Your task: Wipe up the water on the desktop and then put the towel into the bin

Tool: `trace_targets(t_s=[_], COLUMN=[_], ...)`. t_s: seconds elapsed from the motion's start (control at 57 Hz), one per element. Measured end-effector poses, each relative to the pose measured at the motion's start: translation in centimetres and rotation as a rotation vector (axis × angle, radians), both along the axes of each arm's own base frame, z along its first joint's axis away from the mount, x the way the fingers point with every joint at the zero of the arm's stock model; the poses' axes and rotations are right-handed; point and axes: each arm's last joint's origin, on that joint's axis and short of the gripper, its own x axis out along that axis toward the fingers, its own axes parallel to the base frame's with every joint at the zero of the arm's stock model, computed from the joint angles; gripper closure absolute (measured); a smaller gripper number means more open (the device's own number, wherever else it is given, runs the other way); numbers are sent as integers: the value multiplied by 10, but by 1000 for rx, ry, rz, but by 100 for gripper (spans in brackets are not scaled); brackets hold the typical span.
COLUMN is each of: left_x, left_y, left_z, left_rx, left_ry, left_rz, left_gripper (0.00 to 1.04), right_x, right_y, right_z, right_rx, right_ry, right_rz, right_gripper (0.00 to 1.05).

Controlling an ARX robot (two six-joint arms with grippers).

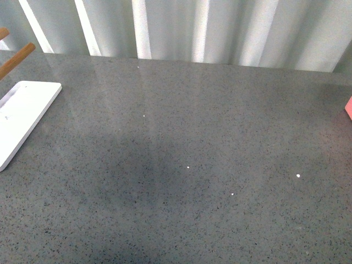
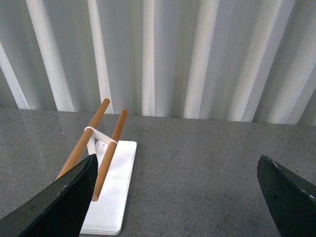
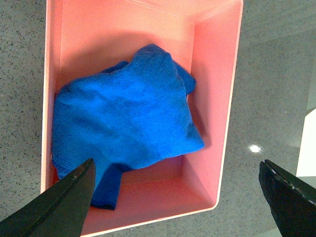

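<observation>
Towel (image 3: pixel 126 128) inside bin (image 3: pixel 224 123), desktop (image 1: pixel 181 165) open

Soft, even daylight; the glossy desktop (image 1: pixel 181 110) mirrors pale curtain (image 1: pixel 220 27) streaks. A broad dim shadow sits mid-desktop. Wrist views are sharp, with one small glare spot.

In my front view the pink bin (image 1: pixel 348 108) shows only as a sliver at the edge, and the white tray (image 1: pixel 25 113) is cropped. My right wrist view cuts off the bin's far rim and the towel's (image 3: pixel 123 123) lower fold sits behind a fingertip (image 3: pixel 59 207).
</observation>
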Motion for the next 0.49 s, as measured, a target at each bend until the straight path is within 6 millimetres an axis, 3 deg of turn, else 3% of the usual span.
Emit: trace_targets(t_s=[0.123,0.14,0.211,0.298,0.404,0.491], left_x=[0,0,0,0,0,0], left_y=[0,0,0,0,0,0], left_z=[0,0,0,0,0,0], left_rx=[0,0,0,0,0,0], left_ry=[0,0,0,-1,0,-1], left_rz=[0,0,4,0,1,1], left_gripper=[7,7,7,7,7,7], right_x=[0,1,-5,-32,-54,-69], right_y=[0,-2,5,27,41,49], right_z=[-1,-3,-23,-41,-37,-43], right_rx=[7,42,301,402,382,387], right_ry=[-6,-72,-479,-919,-1106,-1129], right_rz=[-1,2,95,248,306,307], right_gripper=[7,9,23,44,62,77])
